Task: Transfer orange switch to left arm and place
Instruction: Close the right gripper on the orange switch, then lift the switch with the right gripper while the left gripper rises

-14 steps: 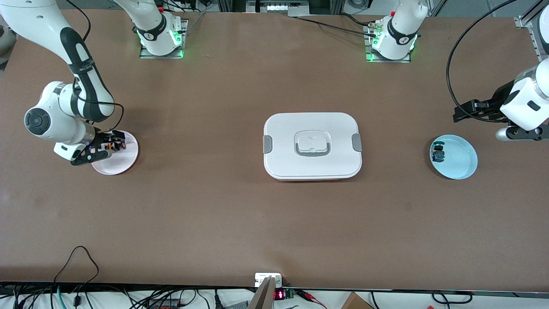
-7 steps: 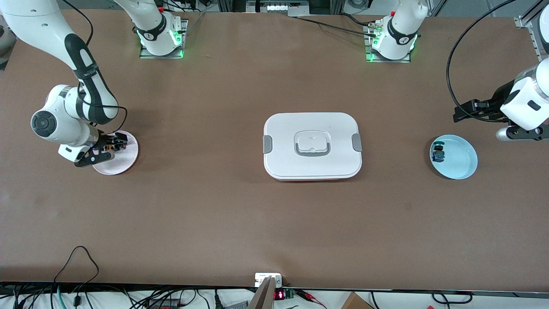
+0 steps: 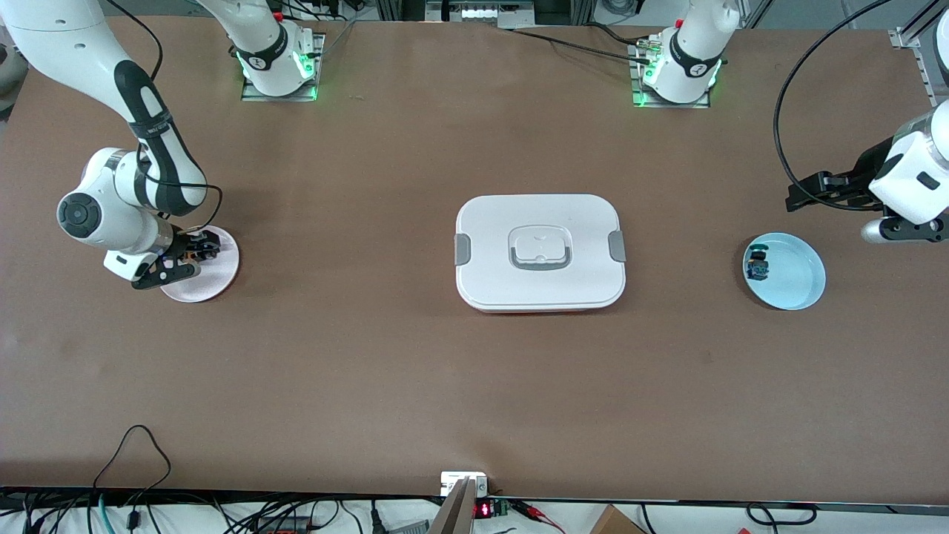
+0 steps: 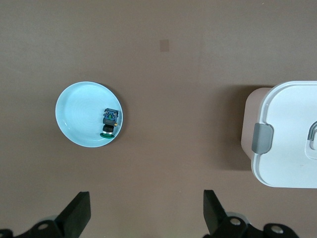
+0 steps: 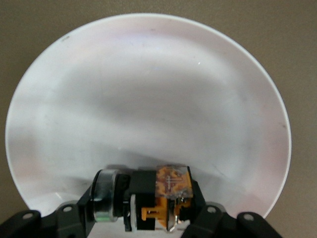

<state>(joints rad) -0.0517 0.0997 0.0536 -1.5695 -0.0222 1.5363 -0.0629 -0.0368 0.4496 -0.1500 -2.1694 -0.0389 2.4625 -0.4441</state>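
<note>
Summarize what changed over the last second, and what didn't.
The right gripper settled lower over the pale pink round plate and began closing on the small orange-bodied switch. Unchanged: the left gripper waits open above the table; the white lidded box, the light blue plate and its blue-bodied switch.

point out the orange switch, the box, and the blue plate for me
orange switch (image 5: pixel 172 182), right wrist view, on its orange body.
box (image 3: pixel 540 221), front view, on the white lid above the handle.
blue plate (image 3: pixel 797 274), front view, on its bare inner surface.
</note>
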